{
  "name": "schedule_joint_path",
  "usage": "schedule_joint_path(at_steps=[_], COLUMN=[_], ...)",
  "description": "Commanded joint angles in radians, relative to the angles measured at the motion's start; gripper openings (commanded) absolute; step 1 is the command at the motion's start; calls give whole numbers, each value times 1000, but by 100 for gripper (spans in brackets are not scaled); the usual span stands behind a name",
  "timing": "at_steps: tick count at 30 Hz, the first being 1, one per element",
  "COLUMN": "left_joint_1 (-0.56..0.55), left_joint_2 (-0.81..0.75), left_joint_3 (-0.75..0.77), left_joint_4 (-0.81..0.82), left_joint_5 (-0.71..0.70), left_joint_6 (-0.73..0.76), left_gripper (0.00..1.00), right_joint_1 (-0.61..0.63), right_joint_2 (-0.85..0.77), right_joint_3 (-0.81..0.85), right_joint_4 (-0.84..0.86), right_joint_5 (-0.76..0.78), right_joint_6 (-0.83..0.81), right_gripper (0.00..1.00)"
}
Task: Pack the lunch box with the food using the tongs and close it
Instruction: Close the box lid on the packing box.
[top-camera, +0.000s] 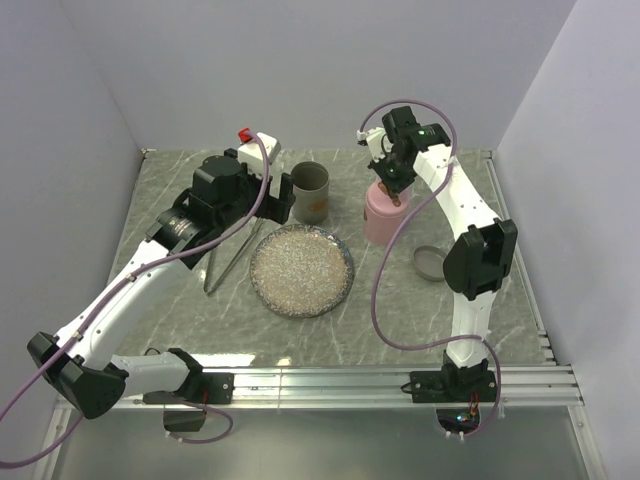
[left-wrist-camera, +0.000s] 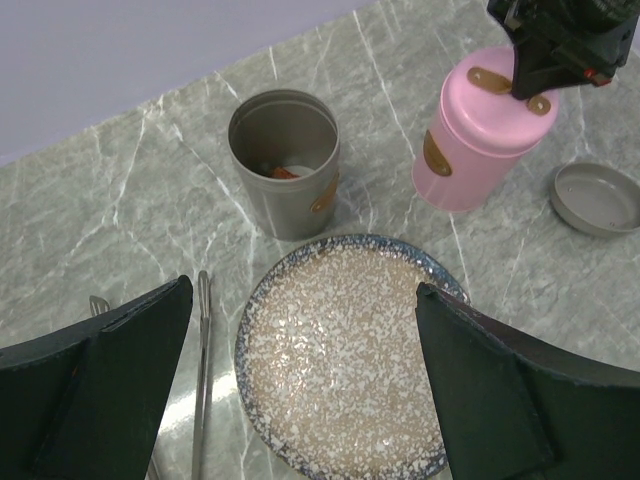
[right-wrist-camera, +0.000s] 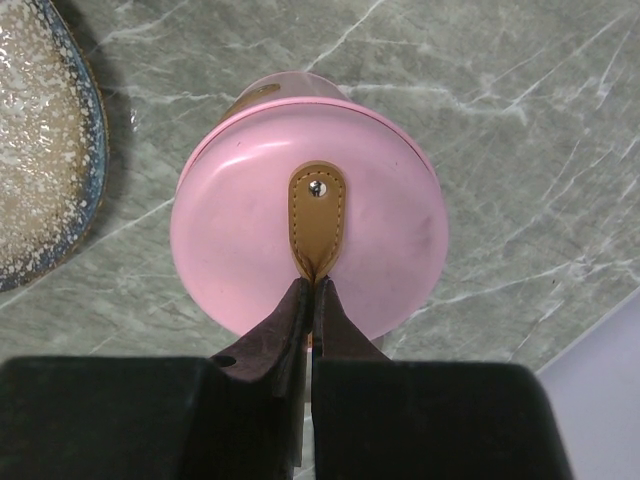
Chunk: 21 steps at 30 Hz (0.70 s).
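Our left gripper (top-camera: 278, 200) hangs wide open and empty, its fingers (left-wrist-camera: 120, 390) framing the bare plate (top-camera: 301, 270) from above. Left of the plate, the tongs (top-camera: 225, 262) lie flat on the table (top-camera: 250, 335), untouched. We judge them light, stiff and thin, apt to skate on the smooth stone-look top, so we would pinch across both arms near the middle, where a squeeze will shut the tips. Behind the plate stands the grey tin (top-camera: 311, 195), uncovered, with the food (left-wrist-camera: 285, 172) at its bottom: an orange piece and something pale, the rest hidden. Further right, our right gripper (right-wrist-camera: 312, 290) is clamped on the tan strap (right-wrist-camera: 317, 215) atop the pink tin (top-camera: 380, 215). That strap looks soft and may bend, so a slow straight lift seems wise. At far right a grey lid (top-camera: 430, 263) lies alone.
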Motion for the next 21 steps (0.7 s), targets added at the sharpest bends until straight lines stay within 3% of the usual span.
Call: schedule_joint_path(at_steps=[1,9,12,21], left_joint_1=[4,4,4,14], left_joint_2=[-10,-23,-28,18], left_joint_3=[-13,-22,-30,-7], left_joint_4=[20,15,21,-8], left_joint_5=[-14,-17,-19,-33], left_joint_6=[10,10,11,-12], left_gripper=[99,99,99,99], right_joint_1=[-5,-60,-86,-88], right_joint_2=[31,140,149,71], right_joint_3=[47,172,141,-11], right_joint_4=[-32,-130,-130,-36], right_joint_5=[-35,-154,-173,2], right_joint_6=[-9,-2,-2,-12], right_gripper=[0,0,0,0])
